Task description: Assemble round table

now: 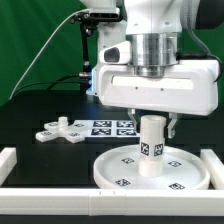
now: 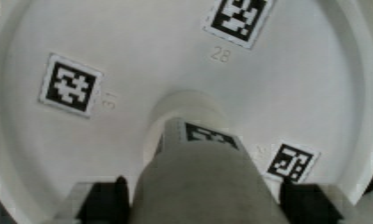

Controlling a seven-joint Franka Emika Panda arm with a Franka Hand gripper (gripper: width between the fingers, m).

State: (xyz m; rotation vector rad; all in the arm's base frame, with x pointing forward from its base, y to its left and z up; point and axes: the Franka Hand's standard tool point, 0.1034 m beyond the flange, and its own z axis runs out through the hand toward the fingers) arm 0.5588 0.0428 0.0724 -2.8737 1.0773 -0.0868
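The gripper (image 1: 152, 127) is partly closed, its pads against both sides of the short cylindrical leg (image 1: 151, 152). The leg stands upright on the large round disc (image 1: 118, 168) directly beneath. On the desk (image 1: 30, 112), the cross-shaped base (image 1: 60, 130) lies well off to the exterior view's left, with the marker board (image 1: 110, 126) behind the gripper.

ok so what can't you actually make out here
- joint between leg and disc: wrist view, covered by the leg itself; exterior view, too small
- marker board: exterior view, one end hidden behind the gripper
- base tags: exterior view, too small to read
- disc rim: wrist view, cut off by the frame edges
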